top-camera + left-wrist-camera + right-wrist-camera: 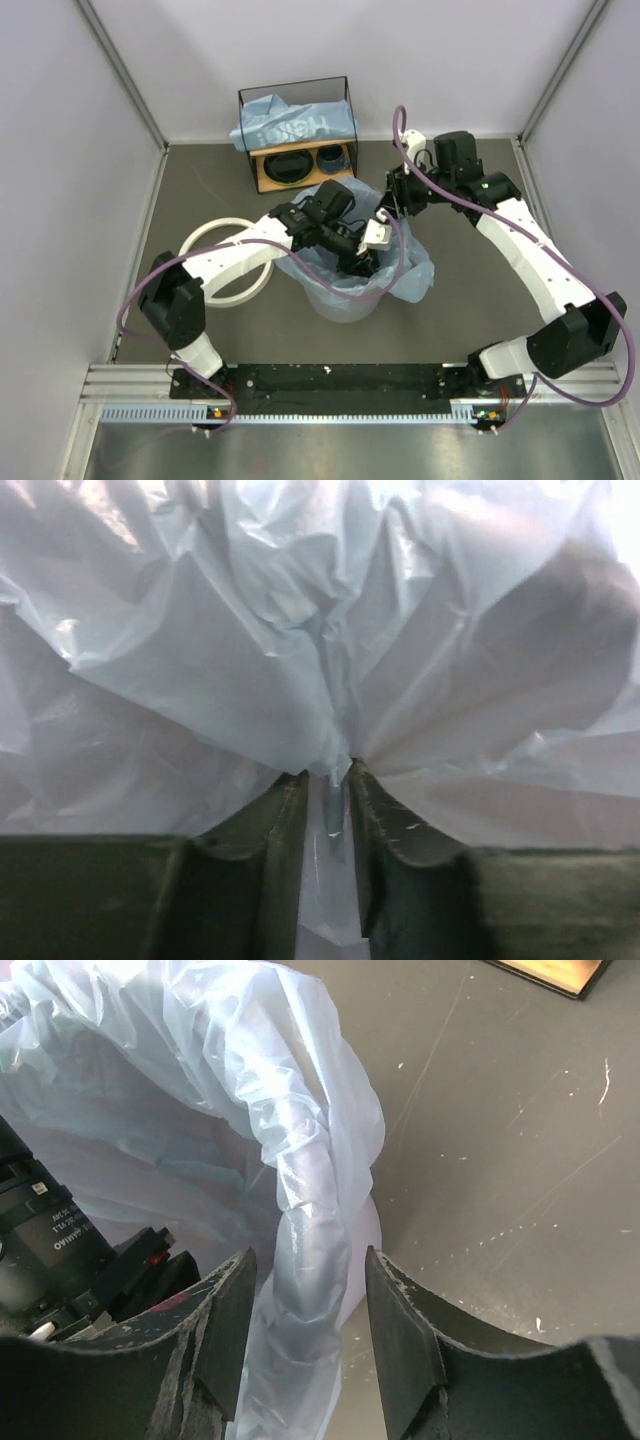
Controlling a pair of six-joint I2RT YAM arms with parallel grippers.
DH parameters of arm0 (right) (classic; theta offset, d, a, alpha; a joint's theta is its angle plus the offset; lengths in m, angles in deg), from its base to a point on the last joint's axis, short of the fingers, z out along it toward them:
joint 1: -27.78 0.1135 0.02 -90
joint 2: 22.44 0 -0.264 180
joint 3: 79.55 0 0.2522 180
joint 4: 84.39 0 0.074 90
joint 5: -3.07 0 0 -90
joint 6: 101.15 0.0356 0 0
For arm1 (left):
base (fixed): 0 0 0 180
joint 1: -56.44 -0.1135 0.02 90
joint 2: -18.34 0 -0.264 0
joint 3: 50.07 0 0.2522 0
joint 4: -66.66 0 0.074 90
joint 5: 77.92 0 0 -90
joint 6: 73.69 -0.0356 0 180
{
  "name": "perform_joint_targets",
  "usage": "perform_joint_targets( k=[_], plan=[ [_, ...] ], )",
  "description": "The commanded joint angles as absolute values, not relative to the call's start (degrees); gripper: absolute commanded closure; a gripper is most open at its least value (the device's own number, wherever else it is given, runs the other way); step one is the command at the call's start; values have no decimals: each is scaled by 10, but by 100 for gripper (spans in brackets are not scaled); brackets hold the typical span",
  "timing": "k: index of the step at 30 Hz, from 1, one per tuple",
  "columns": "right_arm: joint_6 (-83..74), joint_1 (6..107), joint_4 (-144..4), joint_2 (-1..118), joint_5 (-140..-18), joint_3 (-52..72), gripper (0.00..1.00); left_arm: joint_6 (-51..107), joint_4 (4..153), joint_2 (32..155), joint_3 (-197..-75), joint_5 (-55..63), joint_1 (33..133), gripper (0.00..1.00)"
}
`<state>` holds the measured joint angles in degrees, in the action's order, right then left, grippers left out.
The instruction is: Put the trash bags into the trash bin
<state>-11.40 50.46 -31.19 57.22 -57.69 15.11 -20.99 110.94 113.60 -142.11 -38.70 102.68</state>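
Left fingers (298,798) are closed on a fold of the light-blue trash bag (250,670), held low inside the trash bin (340,308), apparently to seat the film. Right fingers (238,1300) stand open astride the bag's rolled edge at the bin mouth (probably to spread it). A second bag (295,125) lies on the shelf (262,172), and the white ring (205,238) on the counter (470,300).

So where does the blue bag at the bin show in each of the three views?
Top external: centre, the blue bag draped over the trash bin.
Left wrist: it fills the upper picture, pinched by the left hand.
Right wrist: left and centre, its rolled edge between the open right hand fingers.
Shared landmark: the left hand, black, inside the bag.
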Motion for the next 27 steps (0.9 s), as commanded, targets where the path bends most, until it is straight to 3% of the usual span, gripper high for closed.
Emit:
perform_joint_targets(
  k=[1, 3, 5, 8, 10, 15, 20, 27],
  plan=[
    [-155, 527, -310, 575, -614, 189, 54, -226, 1079, 1099, -1417, -385, 1026, 67],
    [-155, 527, -310, 576, -620, 194, 51, -203, 1057, 1080, -1421, -378, 1025, 59],
    [-155, 528, -308, 574, -618, 202, 40, -173, 1050, 1061, -1431, -369, 1024, 45],
    [-145, 524, -302, 567, -611, 220, 35, -137, 1054, 1033, -1453, -363, 1016, 38],
    [-124, 518, -298, 558, -606, 226, 34, -124, 1077, 1019, -1465, -365, 1012, 37],
    [-85, 477, -294, 518, -543, 215, 20, -137, 1144, 944, -1475, -356, 997, 33],
    [-36, 429, -263, 431, -487, 131, 17, -162, 1173, 861, -1428, -340, 998, 30],
    [17, 299, -201, 324, -330, -6, 17, -126, 1161, 870, -1428, -370, 1026, 32]
  ],
)
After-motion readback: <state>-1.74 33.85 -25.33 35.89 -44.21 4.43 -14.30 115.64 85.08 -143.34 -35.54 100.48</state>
